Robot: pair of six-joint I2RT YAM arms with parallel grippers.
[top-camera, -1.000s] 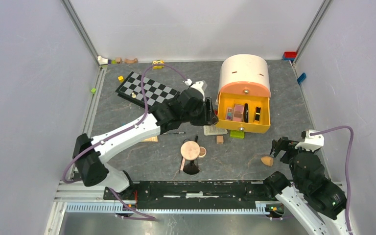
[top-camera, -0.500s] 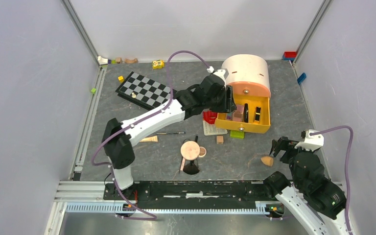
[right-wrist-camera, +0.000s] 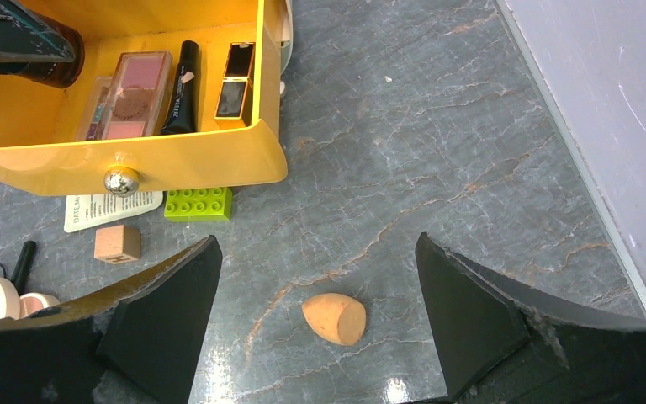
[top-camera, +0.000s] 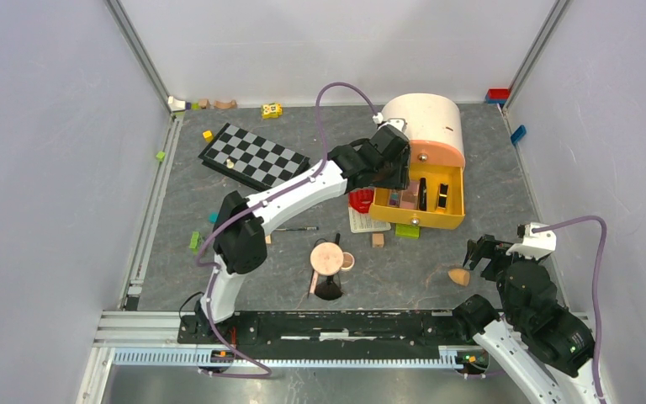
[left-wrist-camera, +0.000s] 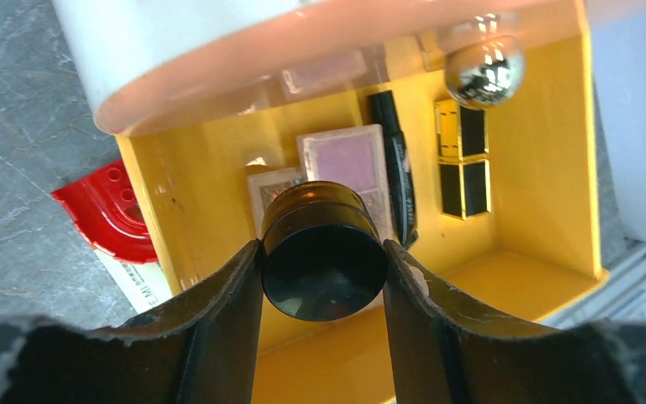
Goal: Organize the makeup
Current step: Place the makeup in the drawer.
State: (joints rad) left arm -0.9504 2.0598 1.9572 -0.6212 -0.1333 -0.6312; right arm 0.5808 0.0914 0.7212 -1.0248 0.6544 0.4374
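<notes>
Dark round jar (left-wrist-camera: 324,271) is gripped by the left gripper (left-wrist-camera: 322,251) above the yellow drawer (left-wrist-camera: 547,160); right gripper (right-wrist-camera: 317,244) is held open over the orange sponge (right-wrist-camera: 334,318).

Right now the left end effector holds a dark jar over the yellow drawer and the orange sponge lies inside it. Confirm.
Not inside: the orange sponge lies on the table outside the yellow drawer, per the right wrist view. The left end effector does hold the dark jar over it.
</notes>
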